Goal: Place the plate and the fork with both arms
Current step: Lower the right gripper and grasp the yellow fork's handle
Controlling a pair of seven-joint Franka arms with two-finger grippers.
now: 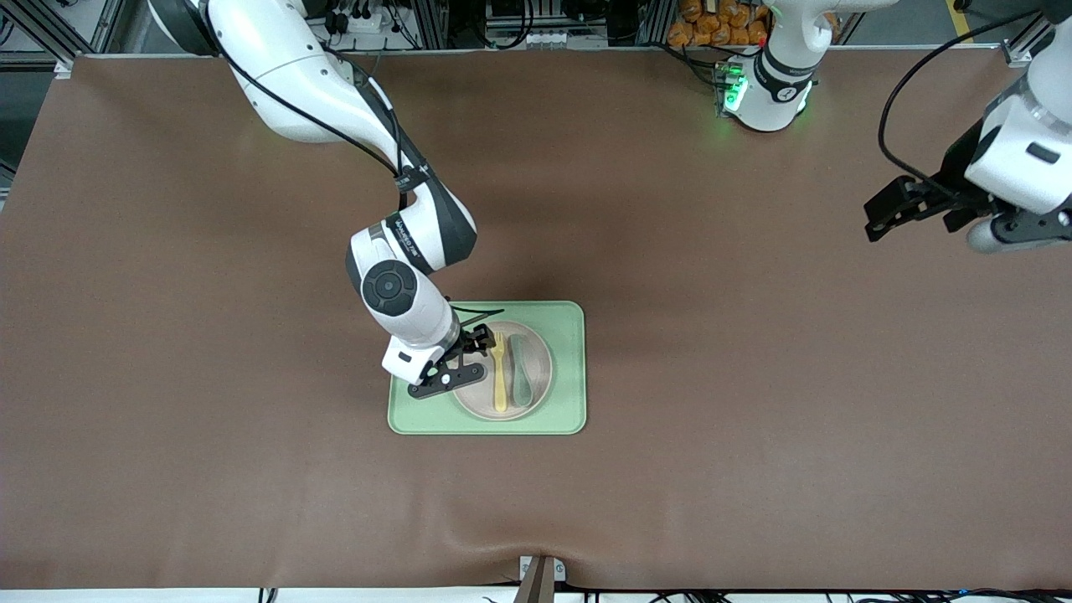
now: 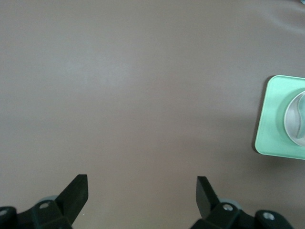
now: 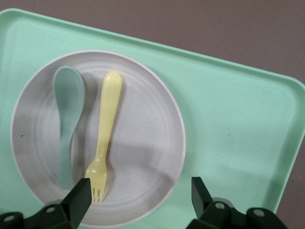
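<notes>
The pale plate point(image 1: 479, 400) lies on the light-green tray point(image 1: 565, 368) in the middle of the table. The yellow fork point(image 1: 499, 373) lies on the plate beside a teal spoon point(image 1: 521, 373). My right gripper point(image 1: 467, 360) is open and empty, low over the plate's edge toward the right arm's end. In the right wrist view its jaws point(image 3: 140, 195) straddle the plate's rim point(image 3: 143, 138), with one finger next to the tines of the fork point(image 3: 106, 129). My left gripper point(image 1: 883, 213) is open and empty, moving high over bare table at the left arm's end point(image 2: 142, 191).
The brown mat point(image 1: 754, 377) covers the whole table. The left wrist view shows the tray point(image 2: 276, 119) with the plate point(image 2: 298, 119) at its edge. The spoon point(image 3: 69, 119) and the tray point(image 3: 228, 119) show in the right wrist view.
</notes>
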